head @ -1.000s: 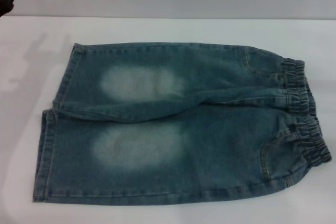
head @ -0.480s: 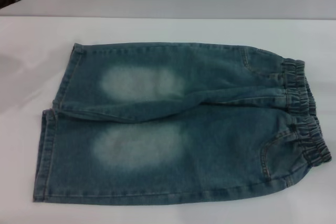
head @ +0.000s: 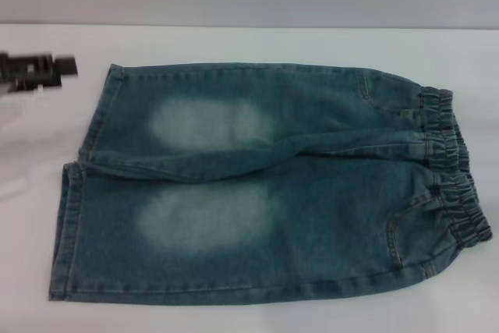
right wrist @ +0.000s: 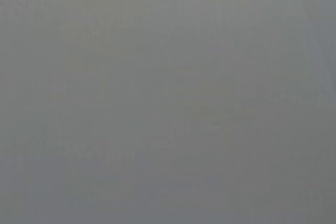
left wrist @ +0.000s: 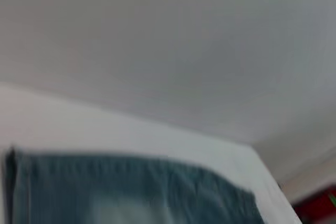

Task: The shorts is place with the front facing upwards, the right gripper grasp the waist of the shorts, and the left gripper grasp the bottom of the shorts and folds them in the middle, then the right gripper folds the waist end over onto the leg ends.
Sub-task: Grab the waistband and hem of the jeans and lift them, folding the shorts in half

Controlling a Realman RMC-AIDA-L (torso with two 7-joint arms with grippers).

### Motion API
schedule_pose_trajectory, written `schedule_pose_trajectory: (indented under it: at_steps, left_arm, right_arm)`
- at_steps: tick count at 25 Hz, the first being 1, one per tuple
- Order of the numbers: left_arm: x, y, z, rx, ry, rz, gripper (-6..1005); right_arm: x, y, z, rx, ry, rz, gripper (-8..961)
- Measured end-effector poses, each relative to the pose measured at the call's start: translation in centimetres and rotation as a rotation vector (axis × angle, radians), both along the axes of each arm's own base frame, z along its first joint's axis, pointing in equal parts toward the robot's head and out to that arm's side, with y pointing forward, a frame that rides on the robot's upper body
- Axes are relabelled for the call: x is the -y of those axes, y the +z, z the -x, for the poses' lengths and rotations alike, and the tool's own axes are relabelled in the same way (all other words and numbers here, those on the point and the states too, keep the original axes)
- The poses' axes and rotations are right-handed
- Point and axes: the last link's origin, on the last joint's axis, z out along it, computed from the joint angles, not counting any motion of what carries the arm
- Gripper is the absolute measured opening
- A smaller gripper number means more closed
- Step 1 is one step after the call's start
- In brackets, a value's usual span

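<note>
The shorts (head: 265, 181) lie flat and unfolded on the white table (head: 257, 44), while the left gripper (head: 35, 70), blurred so its opening cannot be judged, is still well above the table, off to the left of their leg hems (head: 74, 193), suggesting the grasp is yet to come.

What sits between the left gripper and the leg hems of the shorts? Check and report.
Nothing visible. In the head view the left gripper is over bare white table, off to the left of the shorts, and only table lies between it and the leg hems. The right gripper is out of view.
</note>
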Motion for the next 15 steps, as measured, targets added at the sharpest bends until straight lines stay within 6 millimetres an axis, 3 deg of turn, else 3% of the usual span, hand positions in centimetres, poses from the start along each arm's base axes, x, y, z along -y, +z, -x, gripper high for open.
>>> schedule_pose_trajectory:
  at_steps: [3, 4, 6, 10, 11, 13, 15]
  left_arm:
    - [0.6, 0.0, 0.2, -0.001, 0.014, 0.044, 695]
    - [2.9, 0.0, 0.2, 0.014, 0.009, 0.217, 695]
    - [3.7, 0.1, 0.4, 0.024, 0.030, 0.263, 695]
    - [3.7, 0.1, 0.4, 0.024, 0.030, 0.263, 694]
    - [4.9, -0.4, 1.7, -0.013, 0.098, 0.341, 694]
    - [4.9, -0.4, 1.7, -0.013, 0.098, 0.341, 694]
    - [6.8, -1.6, 2.6, -0.023, 0.148, 0.449, 694]
  right_arm:
    - [0.2, 1.2, -0.6, 0.023, -0.025, -0.029, 547]
    - [0.4, 1.6, -0.9, 0.025, -0.035, -0.042, 547]
    - [0.7, 2.3, -1.3, 0.026, -0.052, -0.067, 547]
    - [0.8, 3.1, -1.8, 0.031, -0.071, -0.079, 548]
    - [0.8, 3.1, -1.9, 0.031, -0.075, -0.077, 548]
    - [0.7, 3.2, -2.0, 0.029, -0.082, -0.074, 548]
    - [0.6, 3.2, -2.1, 0.030, -0.087, -0.071, 548]
